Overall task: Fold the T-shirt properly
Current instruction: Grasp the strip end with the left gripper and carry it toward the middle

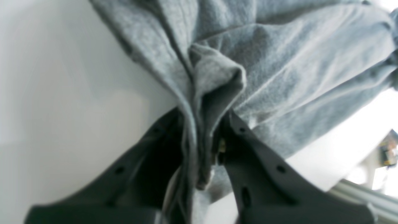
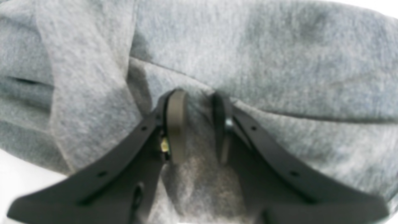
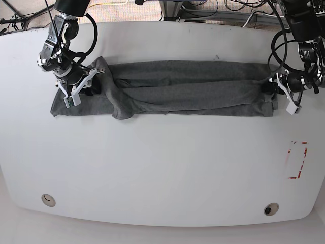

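Observation:
The dark grey T-shirt [image 3: 188, 86] lies bunched into one long band across the white table [image 3: 162, 168]. At the band's right end in the base view, my left gripper [image 3: 271, 87] is shut on it. The left wrist view shows a pinched fold of T-shirt [image 1: 279, 62] rising between the black fingers [image 1: 245, 146] of the left gripper [image 1: 205, 124]. My right gripper [image 3: 87, 80] sits on the band's left end, near a crumpled sleeve. In the right wrist view, T-shirt [image 2: 264, 56] cloth fills the narrow gap of the right gripper [image 2: 199, 124], held between its pads [image 2: 176, 124].
A red-outlined rectangle [image 3: 297, 160] is marked on the table at the right. Two round fittings [image 3: 48, 199] [image 3: 268, 209] sit near the front edge. Cables and a metal frame [image 3: 203, 7] lie behind the table's far edge.

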### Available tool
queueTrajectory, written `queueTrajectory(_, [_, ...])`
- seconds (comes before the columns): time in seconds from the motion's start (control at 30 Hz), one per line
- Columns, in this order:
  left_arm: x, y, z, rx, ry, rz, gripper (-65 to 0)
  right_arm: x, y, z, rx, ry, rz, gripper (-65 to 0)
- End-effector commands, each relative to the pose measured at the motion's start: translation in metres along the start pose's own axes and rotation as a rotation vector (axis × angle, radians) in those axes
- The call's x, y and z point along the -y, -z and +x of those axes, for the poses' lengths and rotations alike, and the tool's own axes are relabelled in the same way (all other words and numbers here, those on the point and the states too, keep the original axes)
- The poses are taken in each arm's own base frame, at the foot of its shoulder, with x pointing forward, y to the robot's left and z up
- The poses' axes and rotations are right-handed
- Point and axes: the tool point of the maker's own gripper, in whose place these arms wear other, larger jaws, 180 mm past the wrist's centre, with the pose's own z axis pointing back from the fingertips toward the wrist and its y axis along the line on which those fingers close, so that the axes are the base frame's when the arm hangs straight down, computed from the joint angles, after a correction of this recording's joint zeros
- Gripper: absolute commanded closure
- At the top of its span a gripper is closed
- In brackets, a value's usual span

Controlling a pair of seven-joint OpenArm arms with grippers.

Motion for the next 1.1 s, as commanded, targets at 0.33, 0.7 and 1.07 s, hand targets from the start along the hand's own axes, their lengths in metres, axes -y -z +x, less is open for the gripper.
queueTrajectory(0.33, [0.091, -0.016, 0.049, 0.031, 0.477, -0.002, -3.9, 0.004, -0.002, -0.003, -0.03, -0.016, -0.013, -14.0])
queueTrajectory(0.7, [0.191, 0.006, 0.041, 0.017, 0.705, -0.154, -4.2, 0.003, -0.002, -0.002, -0.026, -0.015, -0.013, -14.0])
queueTrajectory(1.07, [0.228, 0.027, 0.04, 0.043, 0.688, -0.233, -4.2, -0.005, 0.002, -0.002, -0.02, -0.002, 0.001, -14.0])
